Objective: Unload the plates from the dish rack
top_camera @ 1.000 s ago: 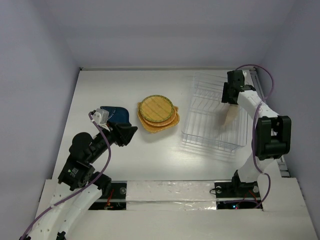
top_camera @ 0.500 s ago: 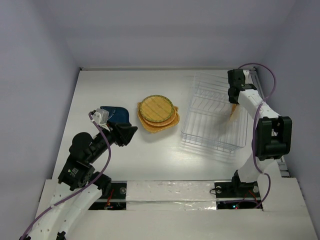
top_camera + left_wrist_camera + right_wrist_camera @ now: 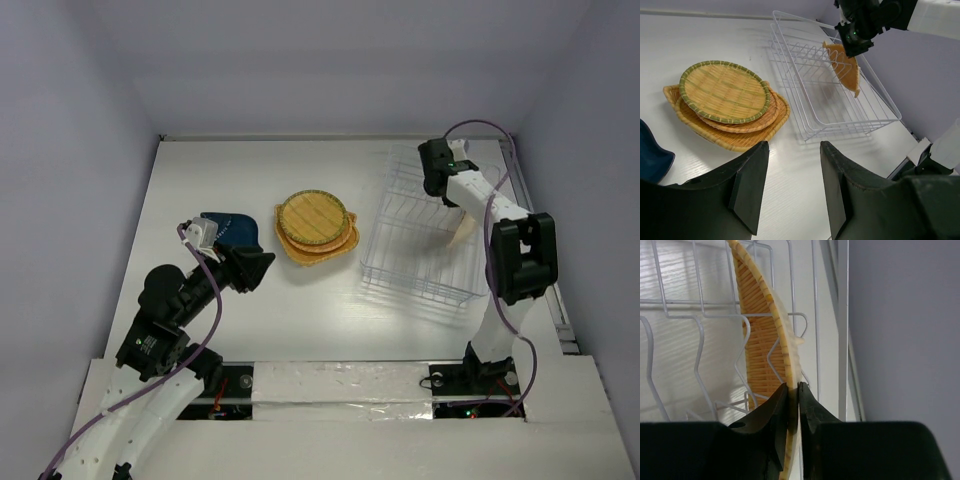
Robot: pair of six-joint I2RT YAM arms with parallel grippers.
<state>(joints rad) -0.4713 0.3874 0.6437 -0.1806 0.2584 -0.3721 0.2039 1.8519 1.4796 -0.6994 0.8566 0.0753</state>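
The dish rack (image 3: 405, 215) of thin white wire stands at the right. One woven orange-tan plate (image 3: 463, 233) stands on edge in it, near its right side. My right gripper (image 3: 447, 198) is shut on this plate's rim. In the right wrist view the fingers (image 3: 777, 410) pinch the thin edge of the plate (image 3: 760, 340) between the rack wires (image 3: 842, 330). A stack of plates (image 3: 316, 228) lies flat mid-table, the round one on top (image 3: 725, 92). My left gripper (image 3: 252, 268) stands open near the stack, with nothing between its fingers (image 3: 752, 185).
A dark blue rounded object (image 3: 228, 230) lies just left of the plate stack, under the left arm. The right wall runs close to the right of the rack (image 3: 835, 95). Bare white tabletop (image 3: 790, 190) lies in front of the left gripper.
The right gripper has shut on the plate's rim in the rack. Its wrist has swung left and the plate now leans out toward the rack's right side. The left arm has not moved.
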